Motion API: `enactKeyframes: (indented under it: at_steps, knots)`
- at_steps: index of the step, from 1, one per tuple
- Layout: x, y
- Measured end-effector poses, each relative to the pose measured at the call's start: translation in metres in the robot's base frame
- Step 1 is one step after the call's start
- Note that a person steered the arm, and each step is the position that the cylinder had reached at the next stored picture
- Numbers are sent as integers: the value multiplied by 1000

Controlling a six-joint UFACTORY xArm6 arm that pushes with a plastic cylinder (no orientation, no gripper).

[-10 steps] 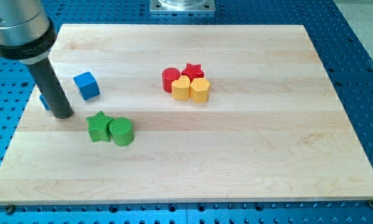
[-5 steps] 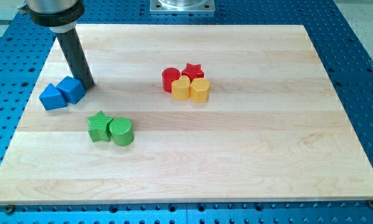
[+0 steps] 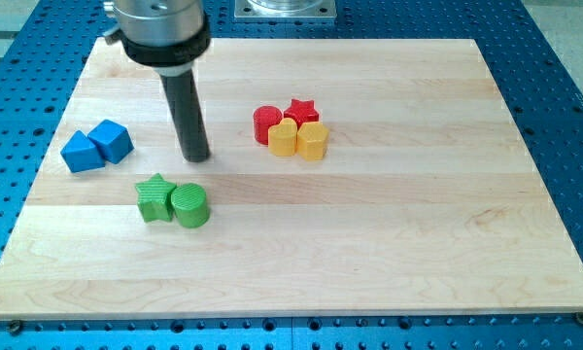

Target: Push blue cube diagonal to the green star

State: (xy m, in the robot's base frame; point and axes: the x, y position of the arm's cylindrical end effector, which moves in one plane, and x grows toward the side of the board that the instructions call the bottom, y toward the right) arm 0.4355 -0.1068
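Shifted right, my tip [image 3: 196, 157] stands over bare table beyond the green star [image 3: 154, 197] and cylinder.

The blue cube [image 3: 111, 141] lies near the table's left edge, touching a second blue block (shape unclear); the green star [image 3: 154, 197] sits below-right of it, apart.

The wooden bench [image 3: 389, 233] carries two touching blue blocks, a blue cube [image 3: 112, 141] and another blue block [image 3: 81, 154], at the view's left. Near them sit a green star [image 3: 154, 197] touching a green cylinder [image 3: 189, 206]. A red-and-yellow cluster [image 3: 291, 128] sits near the middle.
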Motion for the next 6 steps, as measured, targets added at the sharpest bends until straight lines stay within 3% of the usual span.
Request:
enactKeyframes:
  at_steps: [2,3,4,5,6]
  knots:
    - [19,-3]
    - [-32,-17]
    - [12,-57]
    - [59,-59]
    - [66,-56]
